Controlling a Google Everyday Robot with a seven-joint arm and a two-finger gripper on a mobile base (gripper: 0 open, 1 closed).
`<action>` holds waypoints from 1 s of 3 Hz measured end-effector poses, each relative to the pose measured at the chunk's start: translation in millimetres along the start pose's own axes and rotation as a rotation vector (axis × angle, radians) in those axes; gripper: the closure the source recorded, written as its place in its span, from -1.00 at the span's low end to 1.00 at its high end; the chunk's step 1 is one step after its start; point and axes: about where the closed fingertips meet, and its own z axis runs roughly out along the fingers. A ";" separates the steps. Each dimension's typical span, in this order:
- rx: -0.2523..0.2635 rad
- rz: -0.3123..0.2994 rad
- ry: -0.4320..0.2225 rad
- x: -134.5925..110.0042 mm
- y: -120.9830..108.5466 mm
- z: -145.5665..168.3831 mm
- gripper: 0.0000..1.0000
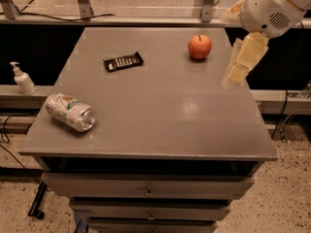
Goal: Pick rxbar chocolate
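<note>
Robot gripper (241,62) poised over the grey table's (170,125) right edge, fully open, red apple (199,46) just to its left, black snack bar (123,61) lying flat farther left near the back, well apart from the gripper, soda can (70,112) on its side at the front left

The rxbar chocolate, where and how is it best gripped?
Grip the rxbar chocolate across its narrow width at mid-length, coming straight down from above: it lies flat on the cabinet top, long axis running nearly left to right, with free space all round. The tool hangs at the right edge, beside the apple.
</note>
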 end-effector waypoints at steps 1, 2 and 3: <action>0.029 0.010 -0.103 -35.3 -12.9 21.3 -1.00; 0.029 0.010 -0.103 -35.4 -12.9 21.3 -1.00; 0.040 0.017 -0.165 -42.1 -20.9 22.6 -1.00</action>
